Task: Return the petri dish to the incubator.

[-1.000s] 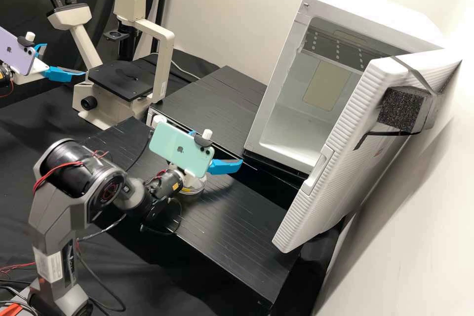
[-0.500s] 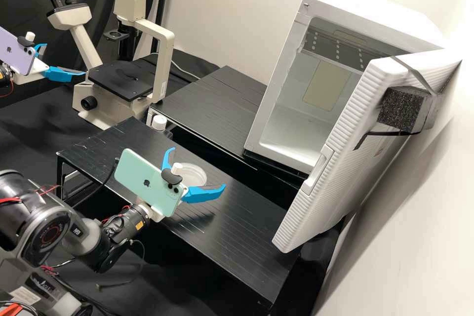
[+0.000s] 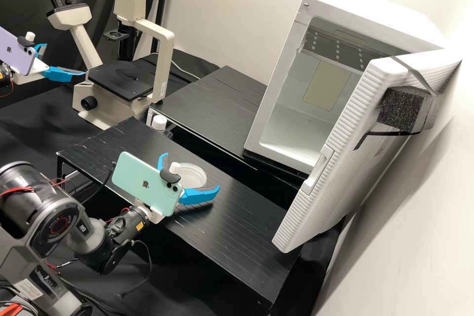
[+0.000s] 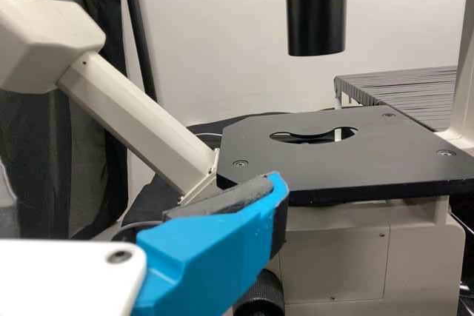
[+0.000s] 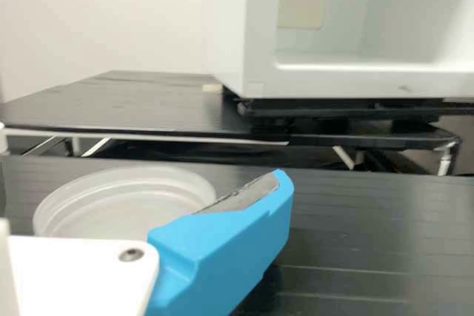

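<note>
Petri dish (image 3: 194,177): shallow, round, clear – lying flat on the low black slatted counter (image 3: 247,229)
Right claw (image 3: 191,171): two bright blue fingers spread apart, the dish not clamped
Dish from claw: straight ahead of the palm – in the high view, within the gap between the fingers; whether either finger touches the rim, or how much height lies between, I cannot tell
Long axis: none, the dish being round, so the grip turns on centring rather than on angle
Nearer arm: the right one, by far; the left claw (image 3: 64,59), its fingers also apart, is beside the cream microscope (image 3: 160,66)
White box-shaped incubator (image 3: 365,17): beyond the dish on the higher black counter (image 3: 212,103), ribbed white door (image 3: 340,173) open
Changed: a second ago the right claw was closer to the incubator; it has drawn back, and more of the dish shows
Next, as I judge it: level the fingers around the rim, then close gently
</note>
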Robot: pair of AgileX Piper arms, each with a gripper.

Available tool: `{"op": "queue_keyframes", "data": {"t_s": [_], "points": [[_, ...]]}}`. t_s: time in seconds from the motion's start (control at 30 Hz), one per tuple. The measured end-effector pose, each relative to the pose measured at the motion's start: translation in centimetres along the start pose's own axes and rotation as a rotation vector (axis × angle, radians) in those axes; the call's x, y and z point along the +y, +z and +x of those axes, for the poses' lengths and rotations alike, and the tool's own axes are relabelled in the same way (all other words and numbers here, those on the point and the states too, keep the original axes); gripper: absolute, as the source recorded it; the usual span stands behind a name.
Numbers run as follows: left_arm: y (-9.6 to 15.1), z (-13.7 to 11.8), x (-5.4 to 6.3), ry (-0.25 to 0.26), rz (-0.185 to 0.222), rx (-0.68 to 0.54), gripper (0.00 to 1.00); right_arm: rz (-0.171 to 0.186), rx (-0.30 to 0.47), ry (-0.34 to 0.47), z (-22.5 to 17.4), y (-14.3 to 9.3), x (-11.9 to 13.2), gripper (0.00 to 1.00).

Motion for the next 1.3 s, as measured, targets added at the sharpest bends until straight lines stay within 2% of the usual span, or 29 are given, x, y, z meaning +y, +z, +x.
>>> {"op": "queue_keyframes", "data": {"t_s": [0.23,0.43,0.47,0.63,1.3], "points": [[0.0,0.0,0.0,0.0,0.0,0.0,1.0,0.024,-0.031,-0.047,0.3,0.2,-1.1,1.0],[0.0,0.0,0.0,0.0,0.0,0.0,1.0,0.003,-0.042,-0.046,0.5,0.1,-1.8,1.0],[0.0,0.0,0.0,0.0,0.0,0.0,1.0,0.0,-0.043,-0.046,0.5,0.1,-1.8,0.0],[0.0,0.0,0.0,0.0,0.0,0.0,1.0,-0.012,-0.043,-0.041,0.6,0.2,-2.0,0.0],[0.0,0.0,0.0,0.0,0.0,0.0,1.0,-0.013,-0.043,-0.041,0.7,0.3,-2.2,0.0]]}}
